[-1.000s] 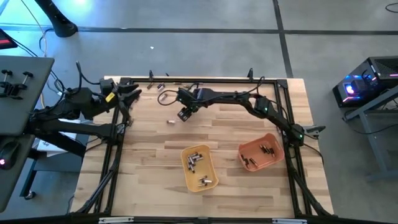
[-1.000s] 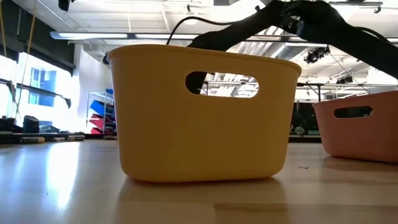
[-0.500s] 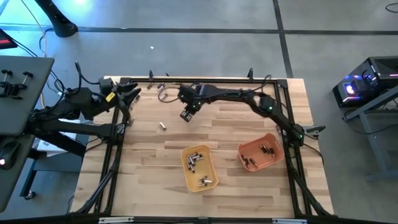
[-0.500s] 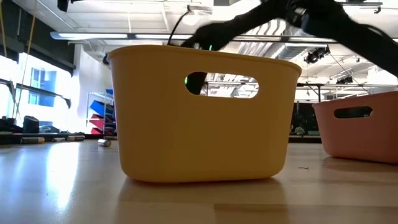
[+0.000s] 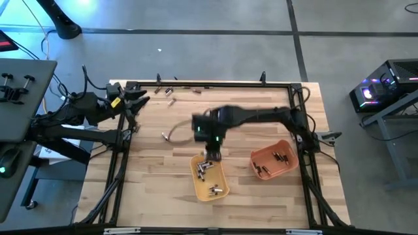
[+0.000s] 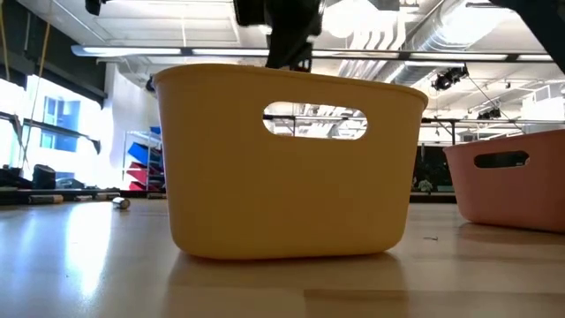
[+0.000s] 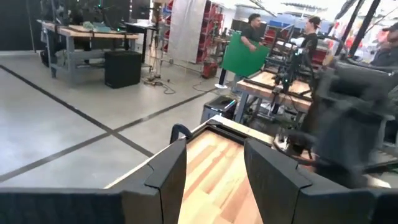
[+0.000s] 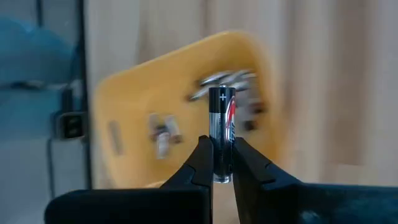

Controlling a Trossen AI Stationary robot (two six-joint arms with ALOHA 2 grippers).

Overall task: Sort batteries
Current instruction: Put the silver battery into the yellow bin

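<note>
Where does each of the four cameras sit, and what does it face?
High: overhead, straight down on the table, both arms, right tool over the yellow tray.
Low: table height, facing the yellow tray's wall; right arm above.
Left wrist: on the left arm at the table's edge, left tool open, facing the room.
Right wrist: looking down at a held battery.
Shared: the yellow tray shows in the high, low and right wrist views.
</note>
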